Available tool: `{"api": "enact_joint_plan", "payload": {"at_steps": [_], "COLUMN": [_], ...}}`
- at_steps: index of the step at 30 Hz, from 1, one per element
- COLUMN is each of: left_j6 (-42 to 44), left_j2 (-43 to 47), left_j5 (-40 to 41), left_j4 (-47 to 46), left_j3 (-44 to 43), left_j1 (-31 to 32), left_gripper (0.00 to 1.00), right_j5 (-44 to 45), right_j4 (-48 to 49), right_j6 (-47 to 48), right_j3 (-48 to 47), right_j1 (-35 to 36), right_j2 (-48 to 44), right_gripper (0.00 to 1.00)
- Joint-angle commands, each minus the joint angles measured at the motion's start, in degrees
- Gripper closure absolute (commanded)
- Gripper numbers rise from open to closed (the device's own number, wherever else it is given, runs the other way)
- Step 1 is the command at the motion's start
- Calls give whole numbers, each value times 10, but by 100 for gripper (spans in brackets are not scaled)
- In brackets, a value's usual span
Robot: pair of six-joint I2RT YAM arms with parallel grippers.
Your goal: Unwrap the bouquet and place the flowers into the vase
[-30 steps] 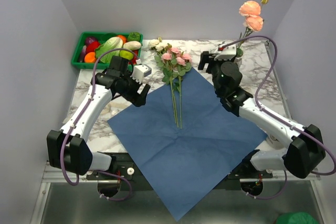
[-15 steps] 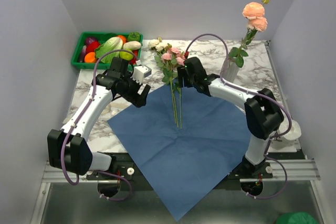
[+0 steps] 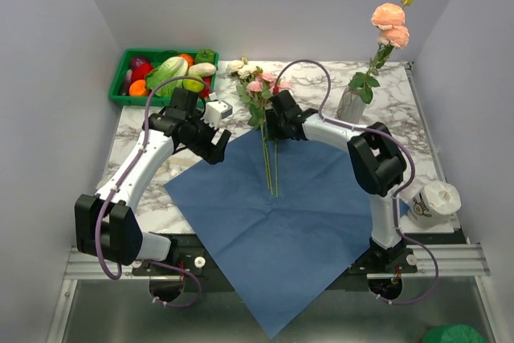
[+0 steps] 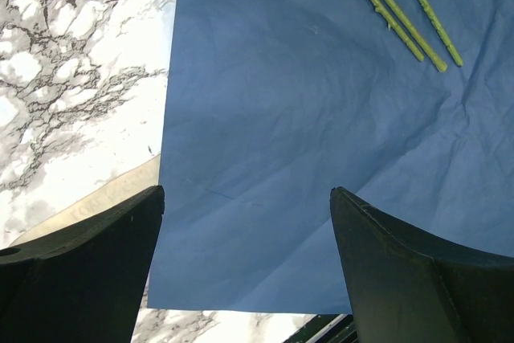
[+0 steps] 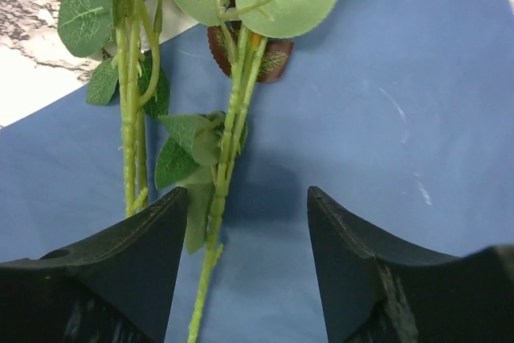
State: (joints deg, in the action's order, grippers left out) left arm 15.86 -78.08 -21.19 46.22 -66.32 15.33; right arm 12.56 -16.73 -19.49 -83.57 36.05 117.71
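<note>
Swung over from the vase [image 3: 350,106], right claw [image 5: 245,198] straddles a stem [image 5: 233,130], jaws apart; left claw [image 4: 245,194] wide.

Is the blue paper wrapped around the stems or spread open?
Spread open: the blue paper lies flat, with the flowers lying loose on top.

Nothing legible; faint lettering on the beige strip [image 4: 96,198] is too blurred to read.

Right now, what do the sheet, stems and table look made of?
Sheet: matte blue paper, going by its fine creases. Stems: probably plastic, evenly green with moulded-looking ridges. Table: white marble or a marble-look laminate, grey-veined; which, I cannot tell.
</note>
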Motion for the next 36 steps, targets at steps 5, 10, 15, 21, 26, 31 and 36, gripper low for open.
{"api": "enact_joint_plan", "payload": {"at_steps": [5, 10, 15, 21, 26, 31, 36], "left_j6": [8, 12, 15, 15, 18, 20, 22], "left_j2": [-9, -7, -6, -1, 3, 7, 10], "left_j5": [-3, -3, -2, -3, -3, -7, -10], "left_j4": [-10, -10, -14, -7, -2, 4, 6], "left_j3": [6, 4, 7, -4, -7, -14, -16], "left_j1": [-4, -4, -4, -5, -6, -7, -12], "left_gripper": [7, 7, 7, 7, 7, 7, 7], "right_j5": [-27, -18, -5, 16, 69, 113, 140], "right_j4": [-52, -78, -100, -102, -96, -89, -59], "right_j6": [-14, -14, -13, -3, 19, 69, 153], "right_j3": [-65, -86, -115, -126, -153, -198, -249], "right_j1": [3, 3, 3, 3, 3, 3, 2], "right_j2": [67, 89, 92, 51, -16, -91, -154], "right_gripper": [40, 50, 72, 96, 99, 99, 99]}}
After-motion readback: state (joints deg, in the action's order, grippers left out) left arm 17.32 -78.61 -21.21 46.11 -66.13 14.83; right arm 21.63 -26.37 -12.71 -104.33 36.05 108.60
